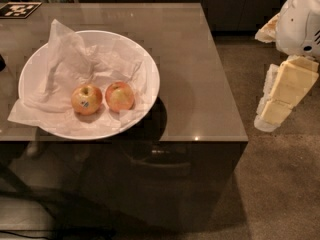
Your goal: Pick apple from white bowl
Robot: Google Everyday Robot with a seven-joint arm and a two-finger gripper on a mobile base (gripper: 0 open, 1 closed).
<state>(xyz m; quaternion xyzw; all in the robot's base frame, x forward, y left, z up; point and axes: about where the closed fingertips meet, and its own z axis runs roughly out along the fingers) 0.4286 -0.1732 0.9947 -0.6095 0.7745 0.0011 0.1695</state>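
The white bowl (145, 64) stands on the left part of the brown table, lined with crumpled white paper. Two apples lie side by side in its front part. The apple (86, 99) on the left is yellow-orange with a small dark sticker on its side. The redder apple (120, 96) lies just to its right, close to it or touching. My gripper (268, 118) hangs at the far right, beyond the table's right edge and over the floor. It points down and left, well away from the bowl, and holds nothing that I can see.
The brown glossy table (200, 84) ends at its right edge near the gripper and at its front edge just below the bowl. A black-and-white marker card (19, 9) lies at the back left corner. Dark cabinets line the back. Carpeted floor lies at the right and front.
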